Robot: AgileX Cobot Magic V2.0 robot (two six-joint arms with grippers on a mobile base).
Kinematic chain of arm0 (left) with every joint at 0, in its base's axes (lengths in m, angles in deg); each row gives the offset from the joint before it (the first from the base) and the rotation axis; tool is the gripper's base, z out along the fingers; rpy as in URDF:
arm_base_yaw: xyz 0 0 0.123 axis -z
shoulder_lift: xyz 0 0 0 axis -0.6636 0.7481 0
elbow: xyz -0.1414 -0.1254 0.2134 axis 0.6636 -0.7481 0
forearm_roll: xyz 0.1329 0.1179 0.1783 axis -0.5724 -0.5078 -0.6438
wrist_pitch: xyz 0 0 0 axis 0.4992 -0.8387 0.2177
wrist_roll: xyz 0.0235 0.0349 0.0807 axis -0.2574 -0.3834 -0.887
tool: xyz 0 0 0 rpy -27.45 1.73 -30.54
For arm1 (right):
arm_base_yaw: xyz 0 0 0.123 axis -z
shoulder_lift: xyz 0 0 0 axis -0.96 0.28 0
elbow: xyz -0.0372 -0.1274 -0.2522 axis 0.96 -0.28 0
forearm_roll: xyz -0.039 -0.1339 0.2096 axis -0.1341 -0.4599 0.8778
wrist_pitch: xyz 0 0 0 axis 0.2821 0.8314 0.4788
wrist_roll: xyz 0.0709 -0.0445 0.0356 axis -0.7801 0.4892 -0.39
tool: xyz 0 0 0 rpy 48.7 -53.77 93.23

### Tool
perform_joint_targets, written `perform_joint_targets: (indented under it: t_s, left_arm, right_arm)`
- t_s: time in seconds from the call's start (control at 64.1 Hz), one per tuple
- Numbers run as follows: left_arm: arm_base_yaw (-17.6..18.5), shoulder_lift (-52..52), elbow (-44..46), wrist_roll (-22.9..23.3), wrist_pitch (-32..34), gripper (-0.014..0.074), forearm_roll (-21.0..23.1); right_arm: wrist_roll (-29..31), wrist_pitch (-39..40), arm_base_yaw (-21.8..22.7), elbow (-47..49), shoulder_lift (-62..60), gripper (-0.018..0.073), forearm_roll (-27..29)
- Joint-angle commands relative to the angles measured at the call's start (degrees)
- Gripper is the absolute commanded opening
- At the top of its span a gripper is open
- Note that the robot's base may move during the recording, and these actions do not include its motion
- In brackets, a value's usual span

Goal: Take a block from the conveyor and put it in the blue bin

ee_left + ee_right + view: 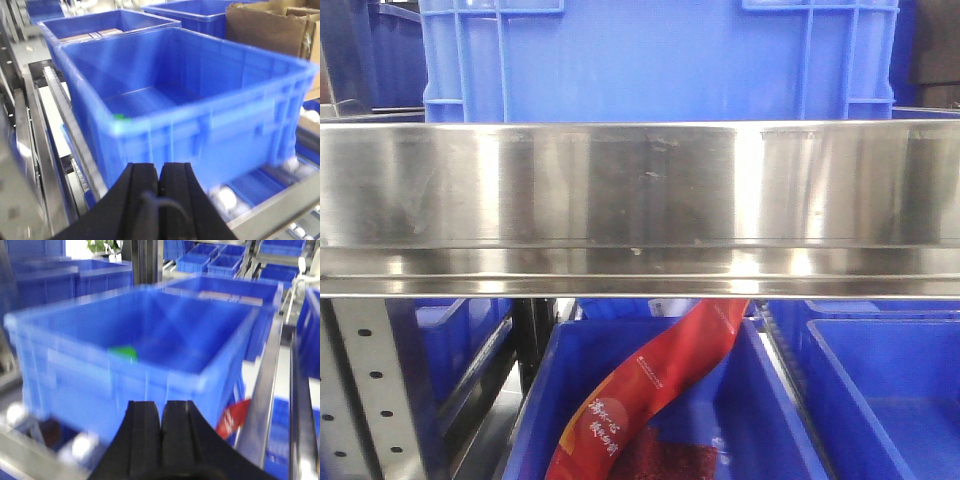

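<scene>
Two robot arms hover at the rim of a large blue bin (200, 100) on a roller rack, both wrist views smeared with motion blur. The left claw (160, 187) shows its black fingers pressed together with nothing between them; the right claw (161, 427) is likewise closed and empty. The blue block is not visible in any view, nor is the conveyor, so where the block lies cannot be told. A small green object (123, 353) rests on the floor of the bin. From the front, a steel rail (640, 200) fills most of the frame, with a red packet (650, 390) hanging into a lower bin (535, 400) beneath it.

With both claws empty, the job appears to be at the reaching stage. Doing it well likely means turning toward the belt, opening one claw wide before descending, and squaring the fingers on the block's flat sides rather than its stud.
</scene>
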Motion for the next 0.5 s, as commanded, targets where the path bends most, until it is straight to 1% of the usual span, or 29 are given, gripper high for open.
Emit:
perform_joint_targets:
  t_s: [0.0, 0.125, 0.218, 0.281, 0.484]
  left_arm:
    - [0.3, -4.8, -7.7, 0.5, 6.0, -0.0111, 1.6]
    - [0.3, -10.6, -18.5, 0.5, 14.5, -0.0111, 1.7]
    - [0.3, -13.1, -24.1, 0.5, 20.1, -0.0111, 1.8]
    - [0.3, -14.1, -26.9, 0.5, 22.3, -0.0111, 2.1]
    - [0.3, -14.3, -28.7, 0.5, 22.6, -0.0111, 2.1]
  right_arm:
    - [0.3, 2.7, -0.1, -5.0, -3.9, -0.0162, -0.3]
    - [0.3, 6.2, -0.1, -12.6, -8.1, -0.0162, -0.3]
    - [0.3, 9.6, -0.1, -17.2, -10.2, -0.0162, -0.3]
    - [0.3, 11.4, -0.1, -19.7, -10.6, -0.0162, -0.3]
    - [0.3, 12.9, -0.1, -21.3, -10.7, -0.0162, -0.3]
